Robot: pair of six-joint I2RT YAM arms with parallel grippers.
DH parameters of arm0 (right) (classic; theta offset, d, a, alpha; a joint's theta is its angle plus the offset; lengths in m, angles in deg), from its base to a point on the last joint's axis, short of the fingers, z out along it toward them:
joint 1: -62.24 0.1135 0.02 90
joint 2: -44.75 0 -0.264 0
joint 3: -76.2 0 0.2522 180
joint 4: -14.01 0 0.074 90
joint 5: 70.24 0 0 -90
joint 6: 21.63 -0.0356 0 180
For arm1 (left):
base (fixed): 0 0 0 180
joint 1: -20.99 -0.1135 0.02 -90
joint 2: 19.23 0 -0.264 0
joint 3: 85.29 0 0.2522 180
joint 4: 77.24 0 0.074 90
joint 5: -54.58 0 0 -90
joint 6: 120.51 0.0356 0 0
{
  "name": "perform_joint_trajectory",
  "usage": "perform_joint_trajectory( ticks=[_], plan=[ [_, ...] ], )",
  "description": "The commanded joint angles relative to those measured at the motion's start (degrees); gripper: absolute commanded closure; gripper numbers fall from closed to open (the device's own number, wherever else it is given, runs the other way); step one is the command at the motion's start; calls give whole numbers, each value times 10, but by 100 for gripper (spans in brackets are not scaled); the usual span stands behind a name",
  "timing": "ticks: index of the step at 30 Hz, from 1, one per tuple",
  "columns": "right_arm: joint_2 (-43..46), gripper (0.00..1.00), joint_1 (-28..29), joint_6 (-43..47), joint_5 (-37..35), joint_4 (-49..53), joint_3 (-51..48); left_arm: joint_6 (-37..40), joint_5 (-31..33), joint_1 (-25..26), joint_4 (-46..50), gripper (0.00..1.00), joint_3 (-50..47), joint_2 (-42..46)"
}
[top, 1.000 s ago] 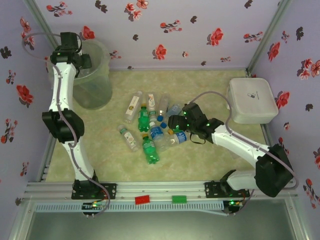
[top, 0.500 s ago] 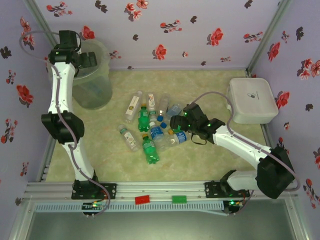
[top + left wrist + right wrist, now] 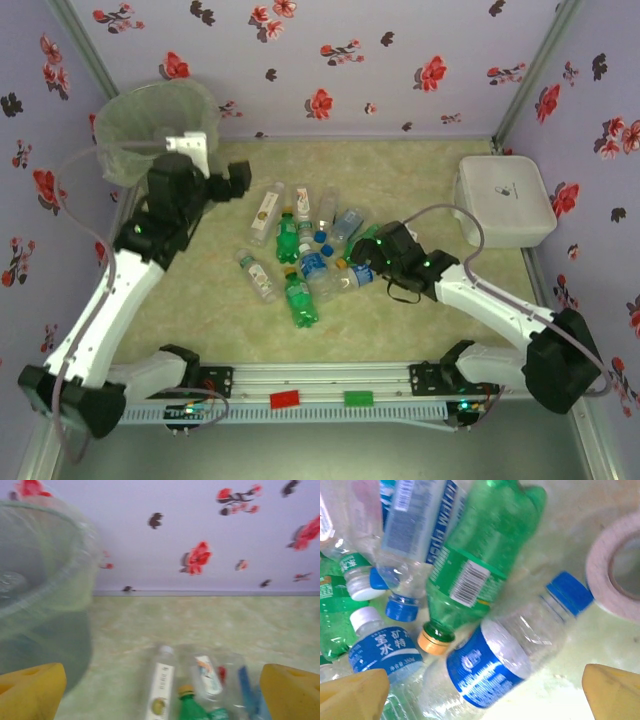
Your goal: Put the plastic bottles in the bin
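A lab robot test booth: left arm (image 3: 110, 300) and right arm (image 3: 490, 305) bolted to an aluminium rail (image 3: 320, 378), marbled tabletop (image 3: 430, 190) beyond it, floral cloth walls (image 3: 400, 40) around.

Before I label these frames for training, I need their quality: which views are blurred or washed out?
Left wrist view: soft throughout, the bin and the white-labelled bottle smeared. Right wrist view: labels readable, but glare whitens the table beside the blue-capped bottle. Top view: evenly lit, fairly sharp.

Lavender walls (image 3: 330, 60) printed with red and dark flowers close in the top, left and right of the overhead frame. Grey metal posts (image 3: 533, 75) slant down the upper corners. The floor (image 3: 430, 165) is pale green, marbled and evenly lit. An aluminium rail (image 3: 320, 375) crosses the bottom.
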State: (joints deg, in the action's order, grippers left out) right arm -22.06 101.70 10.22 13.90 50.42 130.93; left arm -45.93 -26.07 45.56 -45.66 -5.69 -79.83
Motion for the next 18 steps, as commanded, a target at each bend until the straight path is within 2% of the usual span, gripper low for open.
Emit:
perform_joint_trajectory(
  ticks=[1,6,12,18],
  plan=[
    [24,1,6,-91,-6,-10,-32,-80,-12,41,-131,0,-99,51],
    [0,0,6,-109,9,-11,-31,-152,-31,110,-195,0,-214,81],
    [-98,0,3,-105,66,-27,8,-196,-30,184,-198,0,-267,26],
    [-119,1,2,-122,31,-37,7,-227,-20,220,-212,0,-291,-17]
  ],
)
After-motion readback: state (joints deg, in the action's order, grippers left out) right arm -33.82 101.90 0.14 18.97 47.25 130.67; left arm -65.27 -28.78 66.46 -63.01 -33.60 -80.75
